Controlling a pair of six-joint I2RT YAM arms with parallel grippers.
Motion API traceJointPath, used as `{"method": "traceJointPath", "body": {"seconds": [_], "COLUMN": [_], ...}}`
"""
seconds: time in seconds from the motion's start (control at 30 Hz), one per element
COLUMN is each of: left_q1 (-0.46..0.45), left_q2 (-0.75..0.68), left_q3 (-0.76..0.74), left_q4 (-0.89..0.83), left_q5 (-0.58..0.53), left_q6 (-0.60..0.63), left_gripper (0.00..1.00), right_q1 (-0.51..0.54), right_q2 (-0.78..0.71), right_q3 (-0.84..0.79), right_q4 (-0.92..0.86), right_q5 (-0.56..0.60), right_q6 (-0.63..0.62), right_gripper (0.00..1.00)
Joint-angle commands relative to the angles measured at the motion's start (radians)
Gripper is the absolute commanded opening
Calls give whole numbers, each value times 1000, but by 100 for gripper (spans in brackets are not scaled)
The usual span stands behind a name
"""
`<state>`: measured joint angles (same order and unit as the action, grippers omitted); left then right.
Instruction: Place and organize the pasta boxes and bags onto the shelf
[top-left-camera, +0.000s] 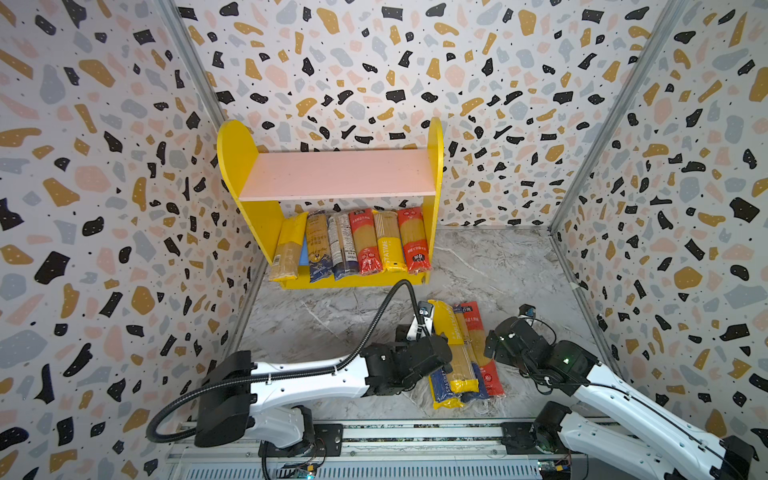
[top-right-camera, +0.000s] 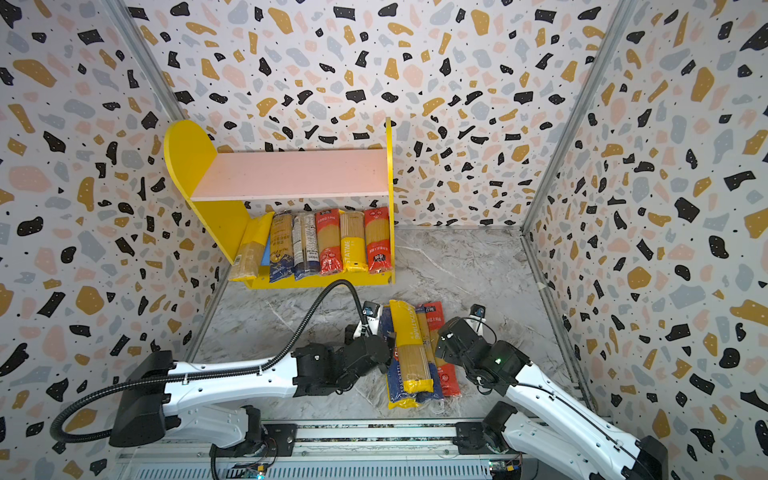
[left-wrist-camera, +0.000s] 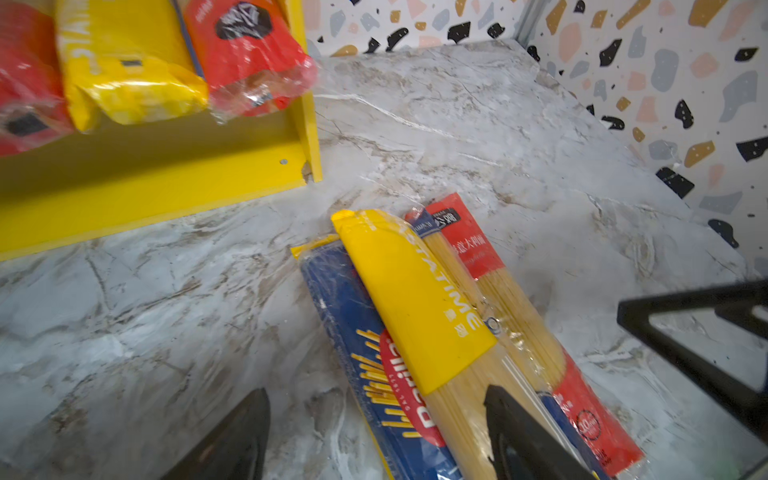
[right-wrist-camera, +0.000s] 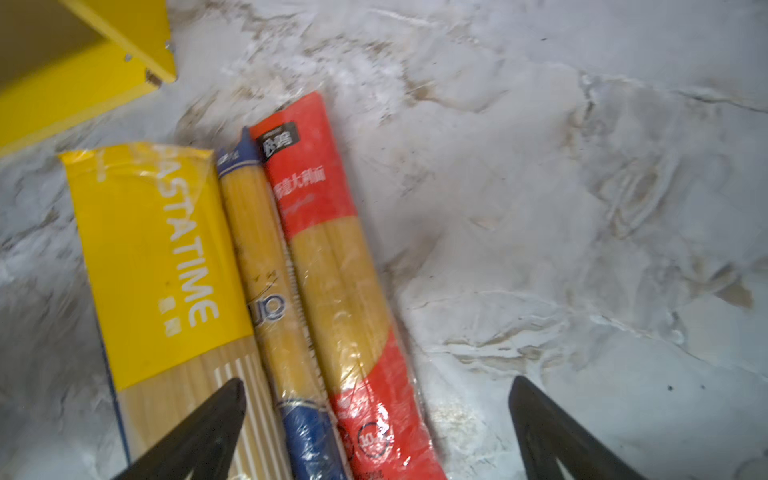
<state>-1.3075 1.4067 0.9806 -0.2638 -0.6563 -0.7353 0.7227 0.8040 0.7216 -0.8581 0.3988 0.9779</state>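
Note:
The shelf (top-left-camera: 245, 166) stands at the back, its pink upper board (top-left-camera: 340, 174) bare and several pasta packs (top-left-camera: 353, 245) leaning side by side on the lower tier. A pile of packs lies on the marble table. In it a yellow pack (left-wrist-camera: 415, 299) rests across a dark blue Barilla pack (left-wrist-camera: 353, 332), beside a blue-ended pack (right-wrist-camera: 257, 232) and a red pack (right-wrist-camera: 328, 232). My left gripper (left-wrist-camera: 376, 390) is open, one finger over the yellow pack's noodles, the other over bare table. My right gripper (right-wrist-camera: 377, 380) is open, straddling the blue-ended and red packs.
Patterned walls close in the left, back and right sides. The arms' metal rail (top-left-camera: 374, 436) runs along the front edge. A black cable (top-left-camera: 374, 324) loops up from the left arm. The right gripper's black frame (left-wrist-camera: 685, 345) sits close beside the pile.

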Motion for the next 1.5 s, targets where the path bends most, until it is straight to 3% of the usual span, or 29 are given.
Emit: {"method": "traceJointPath", "body": {"seconds": [0.0,0.17,0.37,0.77,1.2,1.37,1.47], "left_q1": [-35,-75,-90,-101,-73,-47,-47], "left_q2": [51,169,313,537,426,316,270], "left_q3": [44,129,233,346,167,87,74], "left_q4": [17,1,-55,-246,-314,-330,-321], "left_q5": [41,84,125,67,-8,-44,-56], "left_q6": [-52,-69,-94,-80,-104,-110,-92], "left_gripper": [82,90,99,94,58,60,73], "right_q1": [-85,-214,-296,-345,-367,-368,-368], "right_q2": [-17,-13,-37,-51,-35,-29,-26], "right_q3": [78,116,108,100,84,75,70], "right_q4": [-24,19,59,88,119,135,141], "right_q5": [22,-41,-109,-156,-201,-217,-228], "right_q6": [-68,-201,-261,-298,-324,-332,-338], "right_gripper": [99,99,99,99,99,99,99]}}
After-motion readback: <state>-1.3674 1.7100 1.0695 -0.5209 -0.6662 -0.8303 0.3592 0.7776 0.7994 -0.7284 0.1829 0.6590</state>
